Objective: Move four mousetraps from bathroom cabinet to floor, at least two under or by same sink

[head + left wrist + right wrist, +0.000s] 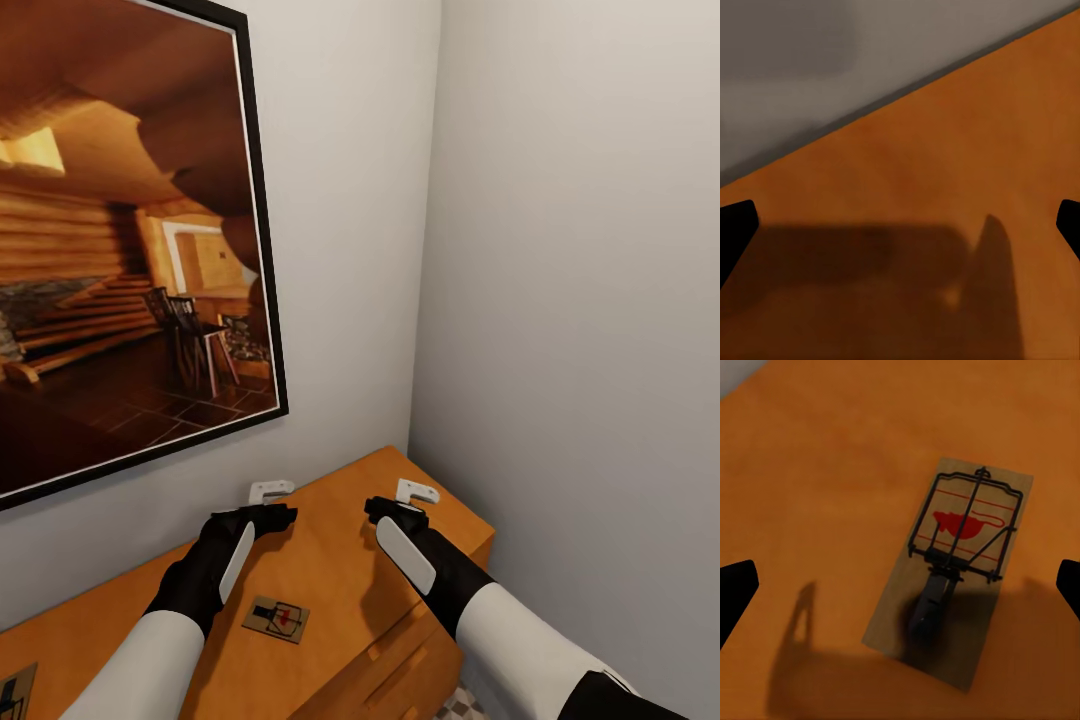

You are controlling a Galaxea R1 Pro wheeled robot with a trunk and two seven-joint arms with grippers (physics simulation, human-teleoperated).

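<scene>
Right wrist view: my right gripper (900,585) gapes wide and empty over a mousetrap (949,574) flat on the cabinet (810,472), long axis one-to-seven o'clock. My left gripper (900,225), probably farther, also spread empty.

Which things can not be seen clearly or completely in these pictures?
- Second mousetrap, head view: cut off by the picture's left edge and bottom.
- The fourth mousetrap: its place cannot be told.
- Bathroom floor, head view: just a sliver between the cabinet and the right arm.
- Cabinet drawer fronts: mostly cut off by the bottom edge.
- Mousetrap, right wrist view: its near end is darkened by shadow.
</scene>
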